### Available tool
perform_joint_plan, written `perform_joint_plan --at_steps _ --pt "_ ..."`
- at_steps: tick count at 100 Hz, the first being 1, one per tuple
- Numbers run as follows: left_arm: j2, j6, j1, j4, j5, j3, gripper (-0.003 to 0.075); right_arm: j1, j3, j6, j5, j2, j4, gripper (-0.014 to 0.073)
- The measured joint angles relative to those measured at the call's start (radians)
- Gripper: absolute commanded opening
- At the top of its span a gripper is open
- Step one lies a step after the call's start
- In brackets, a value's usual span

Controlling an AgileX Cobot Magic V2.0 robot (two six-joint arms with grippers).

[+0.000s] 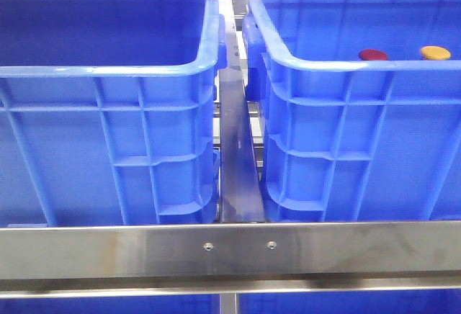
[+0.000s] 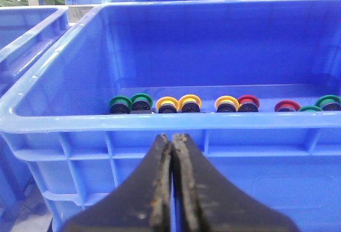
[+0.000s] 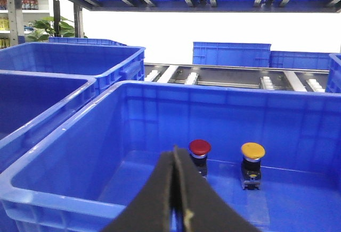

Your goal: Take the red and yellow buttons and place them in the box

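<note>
A dark red button [image 1: 373,55] and a yellow button [image 1: 436,52] stand side by side inside the right blue box [image 1: 346,65], near its far wall. In the right wrist view the red button [image 3: 200,147] and the yellow button [image 3: 252,150] stand upright on black bases on the box floor [image 3: 138,189]. My right gripper [image 3: 176,149] is shut and empty, above the box's near rim, short of the red button. My left gripper [image 2: 172,136] is shut and empty, outside a blue crate [image 2: 160,121], just below its rim. Neither gripper shows in the front view.
The crate in front of my left gripper holds a row of green [image 2: 130,103], yellow [image 2: 178,103] and red [image 2: 287,106] buttons. A similar, rib-walled blue crate [image 1: 108,69] stands left of the box across a metal rail [image 1: 234,177]. More crates stand behind.
</note>
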Motion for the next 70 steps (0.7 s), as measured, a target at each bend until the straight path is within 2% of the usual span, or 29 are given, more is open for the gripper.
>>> perform_joint_plan --at_steps 60,70 --pt "0.0 0.0 0.0 0.0 0.0 0.0 -0.002 0.0 0.0 0.0 -0.005 0.0 -0.003 -0.0069" --pt "0.0 0.0 0.0 0.0 0.0 0.0 -0.002 0.0 0.0 0.014 -0.042 0.0 -0.081 -0.0069"
